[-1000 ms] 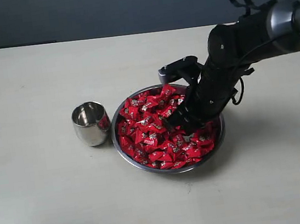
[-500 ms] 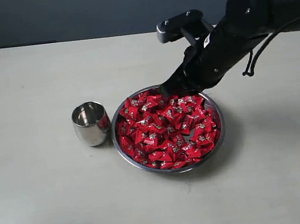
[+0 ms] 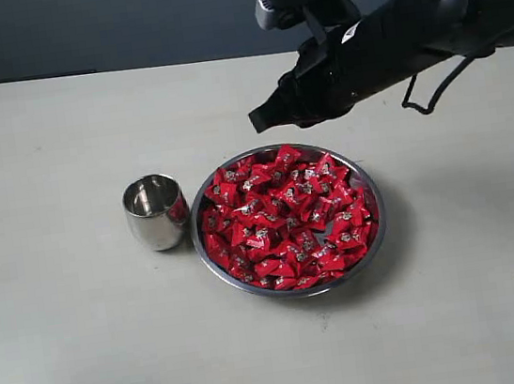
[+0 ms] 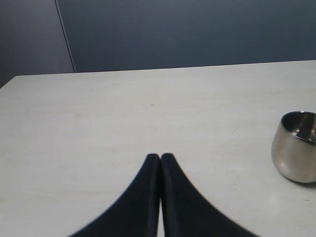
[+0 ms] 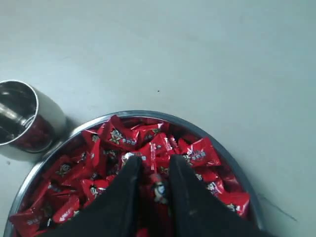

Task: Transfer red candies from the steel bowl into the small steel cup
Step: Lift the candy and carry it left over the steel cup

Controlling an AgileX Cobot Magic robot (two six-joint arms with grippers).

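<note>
The steel bowl point(image 3: 378, 223) sits mid-table, heaped with red candies point(image 3: 285, 221). Just left of it stands the small steel cup point(image 3: 155, 210), upright, and I see no candy inside it. My right gripper point(image 3: 261, 116) hangs in the air above the bowl's far rim. In the right wrist view its jaws point(image 5: 153, 160) are shut on one red candy point(image 5: 159, 186), above the bowl point(image 5: 148, 114) and the other red candies point(image 5: 118, 138), with the cup point(image 5: 22, 121) off to one side. My left gripper point(image 4: 160, 157) is shut and holds nothing, high over bare table, with the cup point(image 4: 296, 148) nearby.
The pale tabletop point(image 3: 88, 347) spreads all round the bowl and cup. A dark wall point(image 3: 121, 20) runs along the table's far edge. The right arm's black body point(image 3: 424, 18) reaches in from the upper right.
My right gripper has risen out of the candy pile, gone up and toward the far rim, and now hangs clear above the bowl. Cup and bowl have stayed put.
</note>
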